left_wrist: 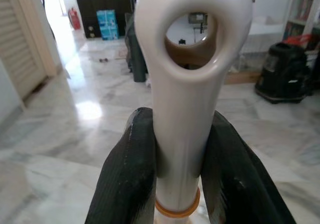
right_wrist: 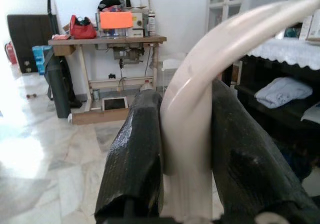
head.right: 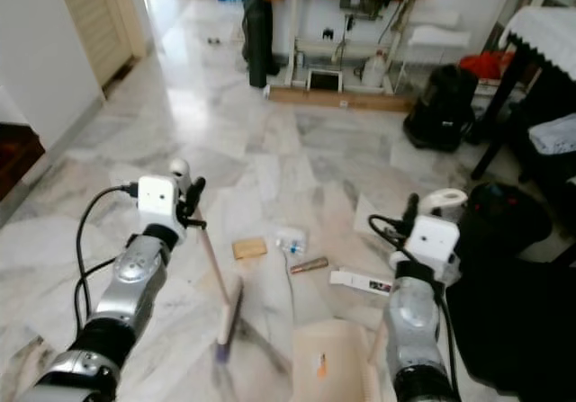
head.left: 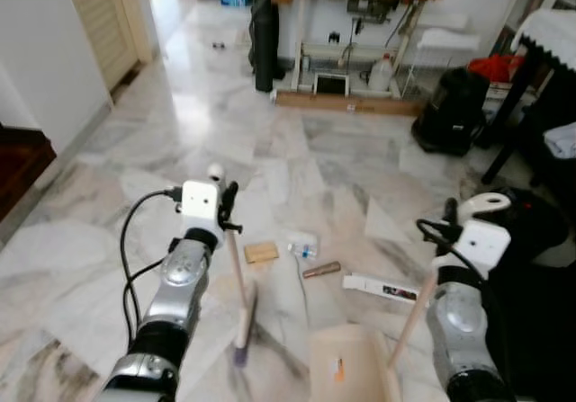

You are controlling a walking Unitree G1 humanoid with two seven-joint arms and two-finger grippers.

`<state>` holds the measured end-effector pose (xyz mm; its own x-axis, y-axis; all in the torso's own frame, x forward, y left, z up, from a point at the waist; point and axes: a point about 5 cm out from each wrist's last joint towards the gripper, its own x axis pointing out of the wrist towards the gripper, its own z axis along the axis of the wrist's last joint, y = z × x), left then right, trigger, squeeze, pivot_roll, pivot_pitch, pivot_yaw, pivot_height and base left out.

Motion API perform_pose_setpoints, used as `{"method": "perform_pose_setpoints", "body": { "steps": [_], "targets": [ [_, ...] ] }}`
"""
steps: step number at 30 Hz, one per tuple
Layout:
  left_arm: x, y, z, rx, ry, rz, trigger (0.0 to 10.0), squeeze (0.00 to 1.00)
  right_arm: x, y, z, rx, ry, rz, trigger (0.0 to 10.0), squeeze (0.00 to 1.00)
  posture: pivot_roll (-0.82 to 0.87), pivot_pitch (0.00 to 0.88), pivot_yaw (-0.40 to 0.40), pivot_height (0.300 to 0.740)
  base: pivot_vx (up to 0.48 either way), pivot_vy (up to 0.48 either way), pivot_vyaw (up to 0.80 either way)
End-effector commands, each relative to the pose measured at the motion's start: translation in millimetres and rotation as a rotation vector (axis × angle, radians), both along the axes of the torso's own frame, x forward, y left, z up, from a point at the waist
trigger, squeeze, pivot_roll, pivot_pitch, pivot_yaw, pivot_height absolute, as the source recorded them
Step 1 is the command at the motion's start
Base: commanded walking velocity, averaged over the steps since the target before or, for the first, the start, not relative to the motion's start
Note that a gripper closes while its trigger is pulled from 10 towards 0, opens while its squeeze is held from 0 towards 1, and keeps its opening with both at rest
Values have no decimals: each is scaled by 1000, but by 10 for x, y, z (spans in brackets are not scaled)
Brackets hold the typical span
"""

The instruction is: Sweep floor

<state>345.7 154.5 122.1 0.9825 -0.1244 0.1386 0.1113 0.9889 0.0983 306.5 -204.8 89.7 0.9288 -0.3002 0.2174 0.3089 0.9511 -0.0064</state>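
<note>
**Broom and dustpan in hand, litter ahead on the marble**

Litter lies on the marble floor [head.left: 108,231] just beyond both tools: a tan card [head.left: 261,253], a crumpled clear wrapper [head.left: 303,244], a brown stick-shaped piece [head.left: 321,270] and a flat white strip [head.left: 380,288]. The left gripper [left_wrist: 172,176] has its 2 black fingers [left_wrist: 127,174] clamped on the white handle of the broom [head.left: 238,285], just below the hanging loop at its top; the shaft slants down to a brush head held just above the floor, nearer the robot than the card. The right gripper [right_wrist: 185,159] is closed around the curved handle of the dustpan [head.left: 346,361], whose beige pan is held just above the floor near the 2 arms, nearer the robot than the strip.

Risks from here, as I judge them: the wrapper is light, so a fast stroke could flick it sideways past the pan. The stick-shaped piece may roll away. If the pan's lip stays off the marble, the flat card and strip could slide under it. A high grip on the broom gives little leverage, so the brush may skip.
</note>
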Motion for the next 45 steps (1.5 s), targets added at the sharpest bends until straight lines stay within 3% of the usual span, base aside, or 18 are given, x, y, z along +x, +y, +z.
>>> {"method": "perform_pose_setpoints", "body": {
  "steps": [1,15,45],
  "targets": [
    [33,-69,128,-5,-55,-18,10000,0,3,-52,55,12,-30,-22,10000,0,89,6,3,740,330,292,0],
    [40,-75,137,-4,-58,-20,10000,0,12,-48,61,13,-31,-21,10000,0,88,1,5,740,321,283,0],
    [40,-74,130,1,-52,-15,10000,0,14,-30,45,15,-21,-14,10000,0,90,8,3,740,365,0,0]
  ]
}}
